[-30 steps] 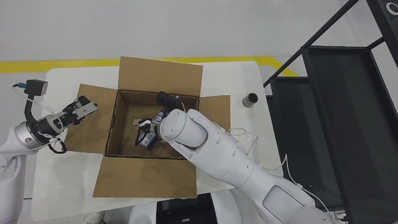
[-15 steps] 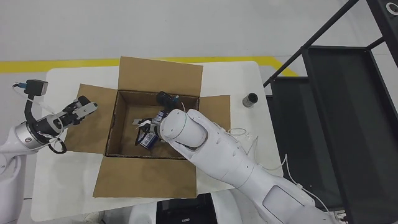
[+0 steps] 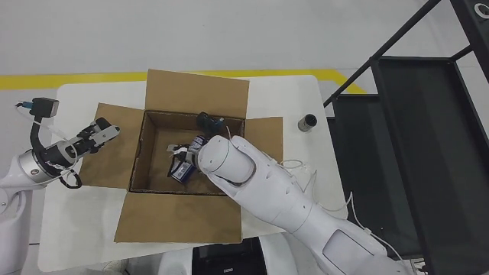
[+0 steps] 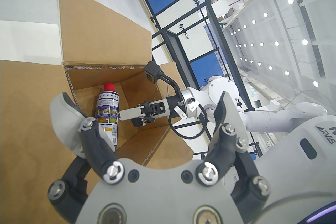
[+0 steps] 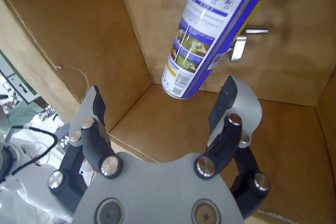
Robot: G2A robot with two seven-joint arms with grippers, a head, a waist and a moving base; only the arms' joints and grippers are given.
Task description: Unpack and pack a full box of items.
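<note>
An open cardboard box [image 3: 197, 90] sits mid-table with its flaps spread. Inside it a blue spray can [image 5: 210, 33] with a red cap lies on its side on the box floor near the middle; the same can [image 4: 107, 114] lies on the floor in the left wrist view. My right gripper [image 5: 162, 93] is down in the box, open, a short way from the can's base and not touching it. From above, this gripper [image 3: 177, 160] is right by the can [image 3: 183, 171]. My left gripper [image 4: 143, 104] hangs open over the box's left flap [image 3: 103, 132], holding nothing.
A small metal part [image 5: 240, 46] lies behind the can in the box. A short dark cylinder [image 3: 307, 124] stands on the white table [image 3: 283, 92] right of the box. A black shelving rack [image 3: 412, 122] borders the table's right side.
The right arm has shifted slightly inside the box, its wrist edging to the right. The left arm and the can have stayed put.
</note>
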